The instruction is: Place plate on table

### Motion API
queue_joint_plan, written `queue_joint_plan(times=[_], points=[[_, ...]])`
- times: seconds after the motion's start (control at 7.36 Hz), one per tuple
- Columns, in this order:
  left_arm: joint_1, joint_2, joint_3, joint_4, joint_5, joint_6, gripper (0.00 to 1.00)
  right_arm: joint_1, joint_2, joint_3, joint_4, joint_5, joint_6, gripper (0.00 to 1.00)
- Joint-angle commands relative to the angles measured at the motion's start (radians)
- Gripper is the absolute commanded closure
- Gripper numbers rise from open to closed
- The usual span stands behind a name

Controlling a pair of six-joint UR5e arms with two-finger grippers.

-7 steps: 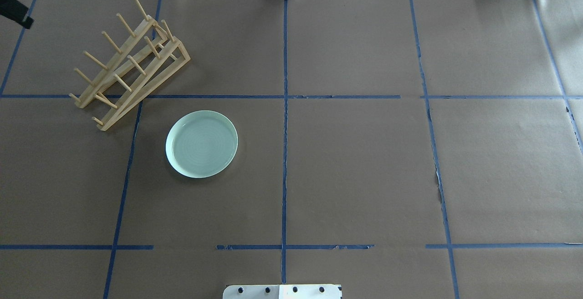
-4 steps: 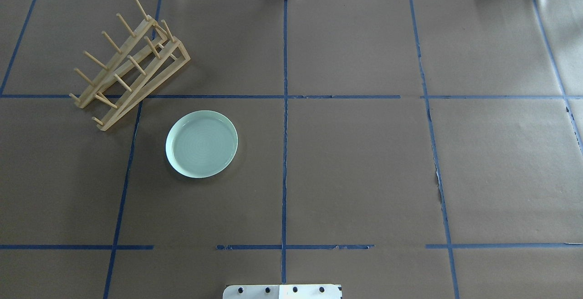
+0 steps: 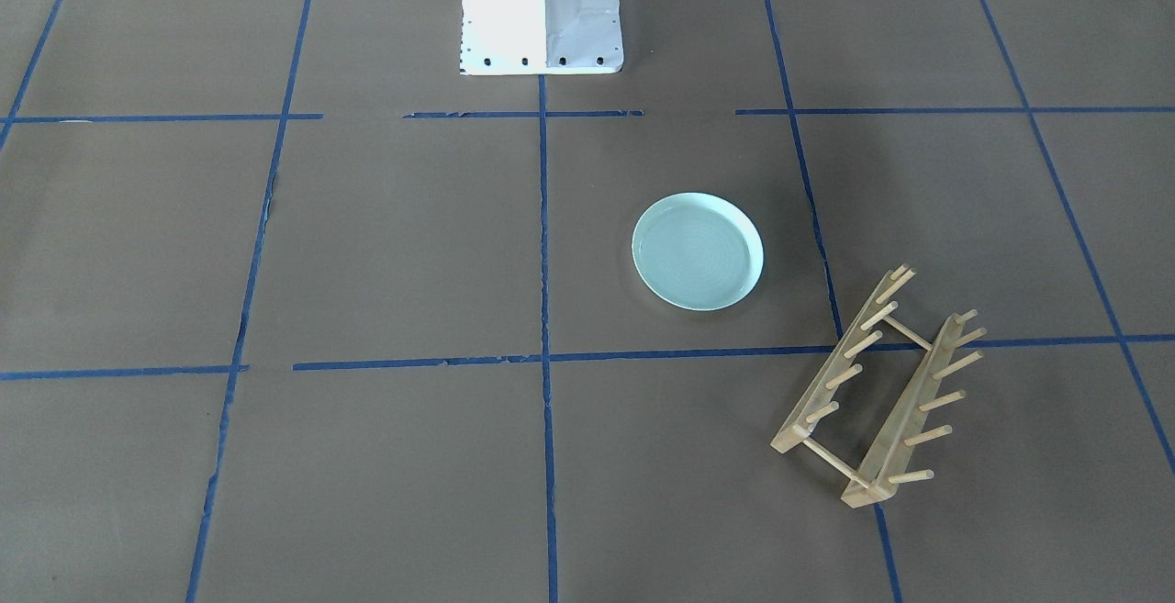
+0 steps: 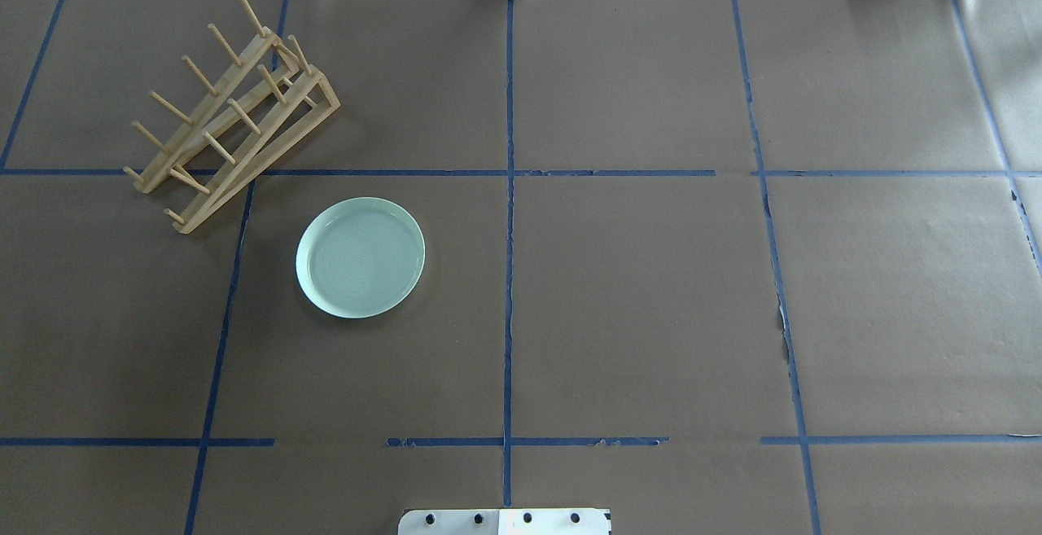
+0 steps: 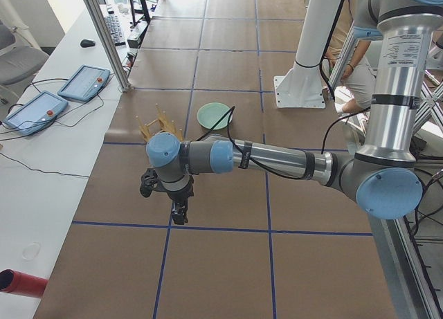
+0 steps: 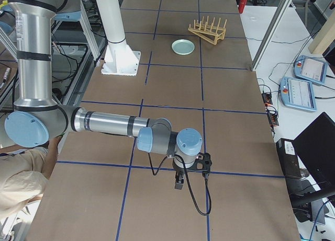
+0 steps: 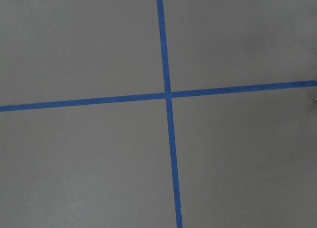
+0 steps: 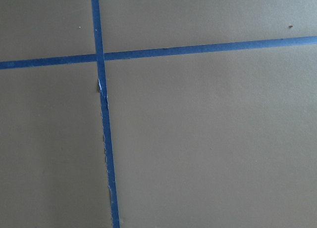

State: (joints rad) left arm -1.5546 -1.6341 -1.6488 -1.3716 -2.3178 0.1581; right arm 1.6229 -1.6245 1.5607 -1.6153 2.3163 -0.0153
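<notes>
The pale mint-green plate [image 4: 361, 258] lies flat on the brown table [image 4: 635, 299], near the wooden rack; it also shows in the front view [image 3: 698, 251] and both side views [image 5: 214, 115] [image 6: 183, 46]. No gripper touches it. My left gripper [image 5: 178, 212] hangs over the table's left end, far from the plate. My right gripper [image 6: 179, 182] hangs over the right end. Both show only in the side views, so I cannot tell whether they are open or shut. The wrist views show only paper and blue tape.
A wooden peg rack [image 4: 232, 116] stands just beyond and left of the plate, empty. The white robot base [image 3: 542, 11] sits at the near table edge. Tablets [image 5: 62, 97] lie on the white bench beyond the table.
A dark part of the left arm at the overhead view's top left corner one second ago has moved out of that view. The plate and rack have not moved.
</notes>
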Motion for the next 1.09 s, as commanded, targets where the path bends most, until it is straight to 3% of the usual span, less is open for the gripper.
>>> queue_joint_plan(times=[0.0, 0.95], points=[[0.001, 0.002, -0.023, 0.0, 0.003, 0.029, 0.0, 0.0, 0.0, 0.001, 0.0, 0.0, 0.0, 0.0], [0.004, 0.007, -0.002, -0.003, 0.012, 0.023, 0.0, 0.0, 0.0, 0.001, 0.0, 0.0, 0.0, 0.0]])
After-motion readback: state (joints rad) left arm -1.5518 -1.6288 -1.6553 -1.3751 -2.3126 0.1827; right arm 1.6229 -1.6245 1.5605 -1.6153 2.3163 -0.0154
